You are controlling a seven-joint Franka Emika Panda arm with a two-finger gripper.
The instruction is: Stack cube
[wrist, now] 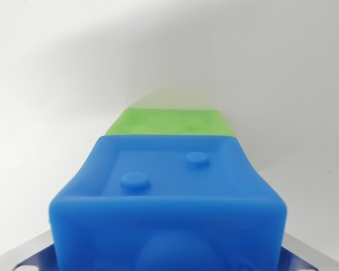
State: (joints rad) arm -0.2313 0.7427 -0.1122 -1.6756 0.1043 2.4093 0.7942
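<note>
Blue cube (175,197), smooth rubbery w/ round studs, fronts green cube (172,122); tool state unclear.

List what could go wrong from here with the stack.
1. The blue cube fills the near view and hides most of the green cube, so alignment is hard to judge; an off-centre release might tip it.
2. Only a strip of green shows beyond the blue, so whether they touch is unclear. Releasing too high may make the blue bounce off.
3. The fingers are only partly visible, so the grip cannot be confirmed.
</note>
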